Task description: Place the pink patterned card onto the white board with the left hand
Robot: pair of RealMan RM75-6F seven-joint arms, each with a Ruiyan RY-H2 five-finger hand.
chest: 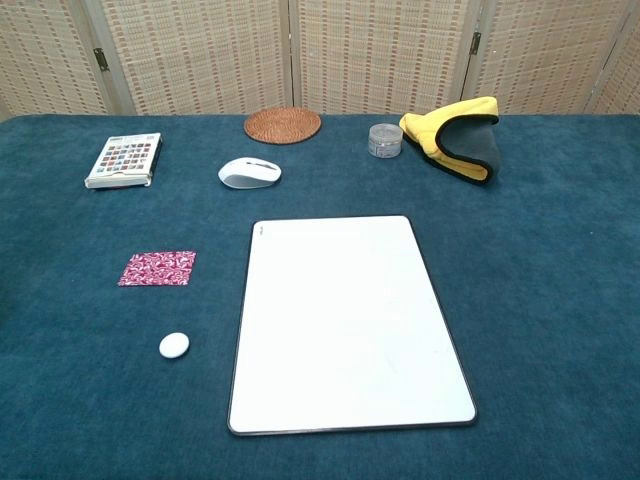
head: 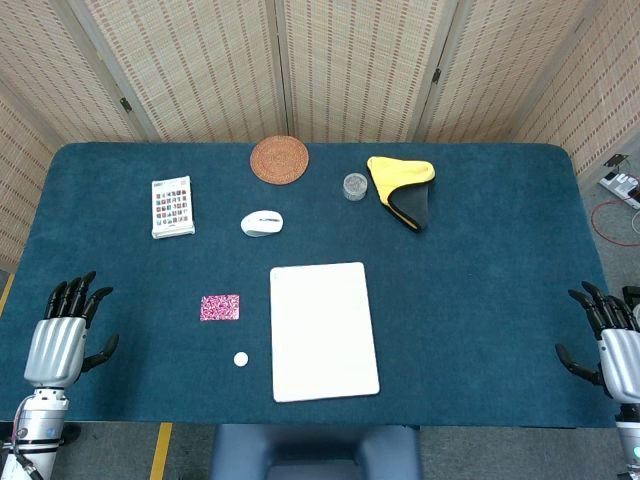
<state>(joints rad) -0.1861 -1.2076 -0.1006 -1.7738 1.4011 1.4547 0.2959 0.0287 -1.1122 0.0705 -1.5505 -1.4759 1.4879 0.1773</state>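
Blue felt table (head: 480,300) | woven screens (head: 360,60) behind

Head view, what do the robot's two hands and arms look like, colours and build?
Each hand, left and right, has black fingers on a silver-grey metallic palm shell. Below the left hand, a silver wrist segment with small dark fittings shows. The chest view shows neither hand.

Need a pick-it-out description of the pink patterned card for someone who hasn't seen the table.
Start at the white board lying flat in the middle of the blue table. Just off its left edge, toward the left hand, lies the pink patterned card, flat on the cloth. It is the only pink thing there; the small white oval piece nearer the front edge is plain and rounded.
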